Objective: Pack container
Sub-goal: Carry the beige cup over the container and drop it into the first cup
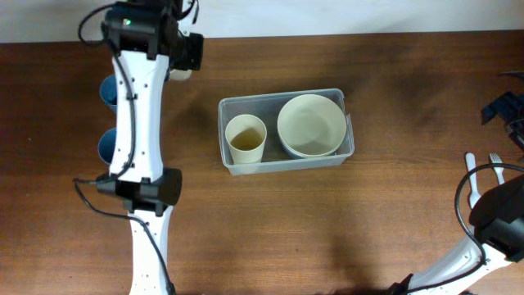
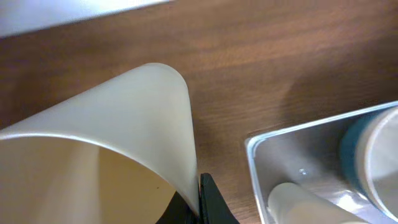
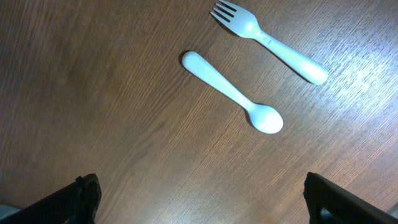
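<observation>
The clear container (image 1: 285, 167) sits mid-counter (image 1: 327, 238), holding a cream cup (image 1: 246, 138) on its left and a cream bowl (image 1: 311, 124) on its right, both upright. Near the counter's back edge, left of the container, the left gripper (image 2: 198, 202) is closed, pinching the wall of another cream cup, the held cup (image 2: 124, 130). Two blue round shapes (image 1: 107, 90), perhaps bowls, peek out beside that arm. The right gripper (image 3: 208, 205) hangs wide open above a white fork (image 3: 267, 40) and spoon (image 3: 233, 93).
</observation>
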Robot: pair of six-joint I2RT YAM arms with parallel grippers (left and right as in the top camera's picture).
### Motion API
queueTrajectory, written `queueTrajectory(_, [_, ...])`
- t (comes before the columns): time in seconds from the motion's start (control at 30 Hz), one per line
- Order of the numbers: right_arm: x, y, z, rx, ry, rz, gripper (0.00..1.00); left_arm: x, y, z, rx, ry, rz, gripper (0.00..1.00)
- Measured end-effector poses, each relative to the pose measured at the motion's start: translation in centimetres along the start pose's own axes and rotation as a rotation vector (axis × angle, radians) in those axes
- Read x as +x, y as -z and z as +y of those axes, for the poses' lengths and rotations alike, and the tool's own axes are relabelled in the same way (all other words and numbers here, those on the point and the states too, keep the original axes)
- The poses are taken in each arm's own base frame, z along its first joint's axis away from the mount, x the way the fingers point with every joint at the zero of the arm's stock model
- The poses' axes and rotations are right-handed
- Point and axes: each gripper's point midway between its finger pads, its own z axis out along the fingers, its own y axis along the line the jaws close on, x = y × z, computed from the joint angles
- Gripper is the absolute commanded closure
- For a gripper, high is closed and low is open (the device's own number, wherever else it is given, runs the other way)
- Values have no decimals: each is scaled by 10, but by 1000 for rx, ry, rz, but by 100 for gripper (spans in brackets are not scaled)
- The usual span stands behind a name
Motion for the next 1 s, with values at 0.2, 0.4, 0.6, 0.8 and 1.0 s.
queueTrajectory(0.2, [0,0,0,1,-1,0,1,-8,77,-36,62,-58,-144,98])
queueTrajectory(0.4, [0,0,0,0,0,0,1,16,193,-72,175,-123,-316,98])
queueTrajectory(0.6, [0,0,0,0,-1,0,1,64,262,-72,280,-99,-367,99])
queueTrajectory(0.8, [0,0,0,0,-1,0,1,107,233,-91,388,-98,-160,99])
queueTrajectory(1.0, [0,0,0,0,0,0,1,130,175,-107,419,-88,69,98])
